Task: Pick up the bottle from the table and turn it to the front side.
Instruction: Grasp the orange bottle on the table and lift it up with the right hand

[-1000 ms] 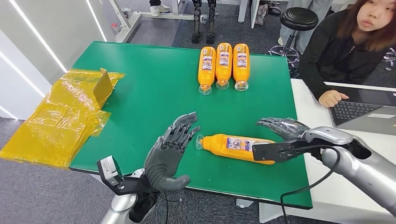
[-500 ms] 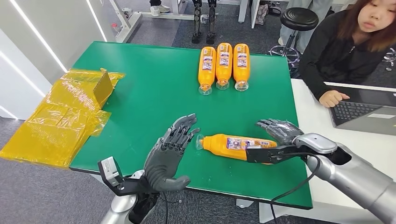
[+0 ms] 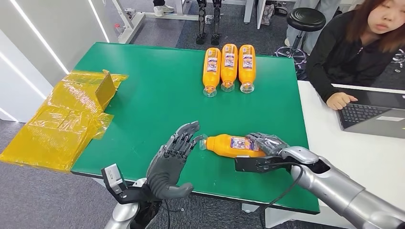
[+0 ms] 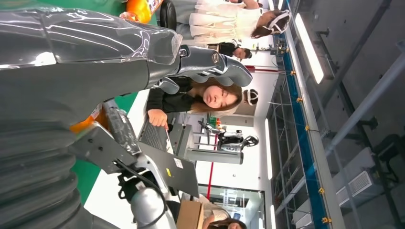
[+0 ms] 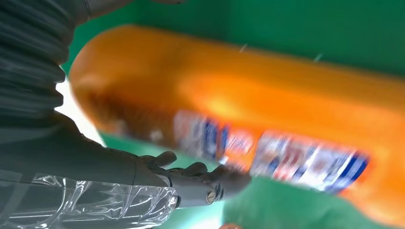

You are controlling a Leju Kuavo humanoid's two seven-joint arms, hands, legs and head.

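The right hand (image 3: 265, 143), fingers draped over the lying orange bottle (image 3: 229, 145) near the counter's (image 3: 143, 95) front edge, should wrap fully before lifting; it does not grip yet. The left hand (image 3: 173, 157) hovers spread, empty.

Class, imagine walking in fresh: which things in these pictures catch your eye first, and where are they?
An orange bottle lies on its side near the green table's front edge, between the left hand and right hand. Three more bottles lie together at the far edge.

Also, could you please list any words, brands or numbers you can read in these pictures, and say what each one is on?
None can be read.
Label on the near bottle: blue and white print, too small, and blurred in the right wrist view.
Labels on the three far bottles: too small.
Laptop keys: too small.
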